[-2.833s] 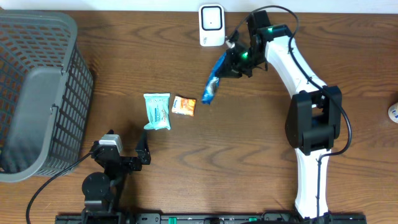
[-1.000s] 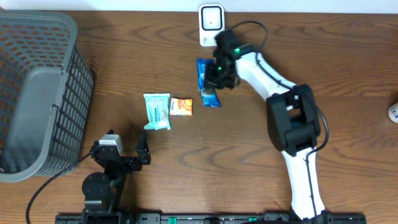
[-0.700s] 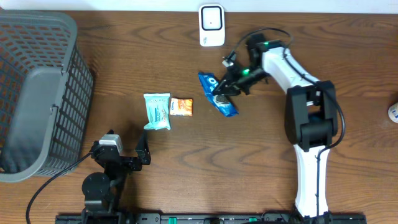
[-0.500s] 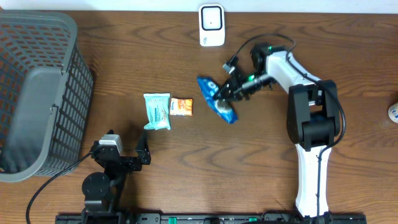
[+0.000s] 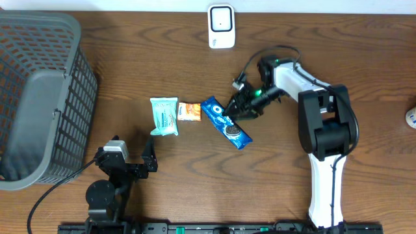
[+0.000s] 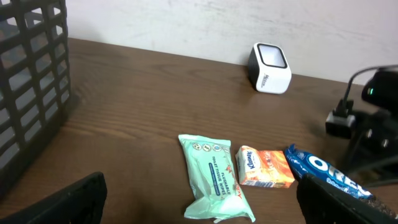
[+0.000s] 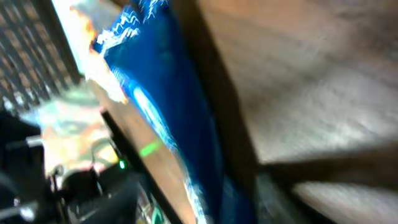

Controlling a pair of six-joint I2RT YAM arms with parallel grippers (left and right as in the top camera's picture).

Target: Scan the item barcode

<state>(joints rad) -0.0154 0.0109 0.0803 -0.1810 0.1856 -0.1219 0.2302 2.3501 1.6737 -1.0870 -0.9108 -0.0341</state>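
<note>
Wooden desk (image 5: 195, 58) is carrying a blue OREO pack (image 5: 225, 122), lying flat beside an orange Kleenex pack (image 6: 265, 168) readable only from the left wrist. Left fingers (image 6: 74, 199) are gaping empty; right fingers (image 5: 241, 105) are sitting at the OREO pack's edge, spread unclear in the blur

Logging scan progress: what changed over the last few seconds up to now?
The right gripper carried the Oreo pack away from the scanner, toward the robot's side, and it now lies flat beside the orange tissue pack; whether the grip has released is unclear. The green wipes, basket and left gripper stayed put.
</note>
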